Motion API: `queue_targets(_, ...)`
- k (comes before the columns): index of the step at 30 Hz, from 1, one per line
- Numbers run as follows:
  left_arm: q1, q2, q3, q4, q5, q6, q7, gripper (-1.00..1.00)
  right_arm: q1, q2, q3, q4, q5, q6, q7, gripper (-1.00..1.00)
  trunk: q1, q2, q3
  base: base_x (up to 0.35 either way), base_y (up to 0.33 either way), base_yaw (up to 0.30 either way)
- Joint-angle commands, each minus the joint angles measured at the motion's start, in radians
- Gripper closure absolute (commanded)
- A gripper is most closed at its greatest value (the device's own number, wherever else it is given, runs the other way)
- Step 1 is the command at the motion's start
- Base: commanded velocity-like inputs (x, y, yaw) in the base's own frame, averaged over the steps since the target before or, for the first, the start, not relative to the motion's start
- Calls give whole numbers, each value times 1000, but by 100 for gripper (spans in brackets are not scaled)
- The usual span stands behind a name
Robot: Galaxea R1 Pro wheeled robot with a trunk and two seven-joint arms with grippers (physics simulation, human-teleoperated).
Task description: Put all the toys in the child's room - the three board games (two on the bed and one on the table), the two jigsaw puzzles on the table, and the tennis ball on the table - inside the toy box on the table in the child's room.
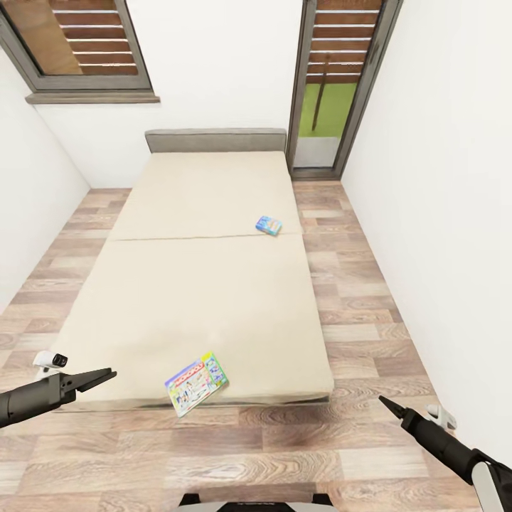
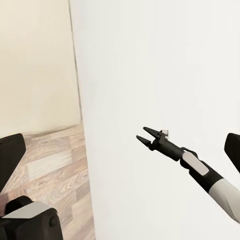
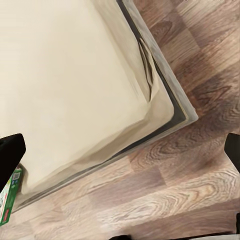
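The bed point(image 1: 206, 284) has a beige mattress and a grey headboard, and two board games lie on it. A multicoloured printed box point(image 1: 195, 382) rests at the near edge of the mattress, and its green-red corner point(image 3: 9, 200) shows in the right wrist view. A small blue box point(image 1: 269, 225) sits near the bed's right edge, farther back. My left gripper point(image 1: 107, 375) hovers open over the near left corner, left of the printed box. My right gripper point(image 1: 385, 402) point(image 2: 145, 136) hangs open over the floor, right of the bed's near corner. The table, toy box, jigsaw puzzles and tennis ball are out of view.
Wood-plank floor point(image 1: 355, 313) runs as a strip between the bed and the white right wall point(image 1: 455, 213). A narrower strip lies at the bed's left. A glass door point(image 1: 334, 107) stands at the back right and a window point(image 1: 85, 43) at the back left.
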Motion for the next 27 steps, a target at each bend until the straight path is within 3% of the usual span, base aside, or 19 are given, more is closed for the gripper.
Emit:
queue_targets(1,0,0,0,0,-1,11,-4,-100,-1,0,-2,0,-5,7,2,-100,0,-1,1,-72,-20,0)
queue_targets(27,0,0,0,0,-1,10,-4,-100,-1,0,-4,0,-4,4,28,-100,0,-1,44,-18,-14,0)
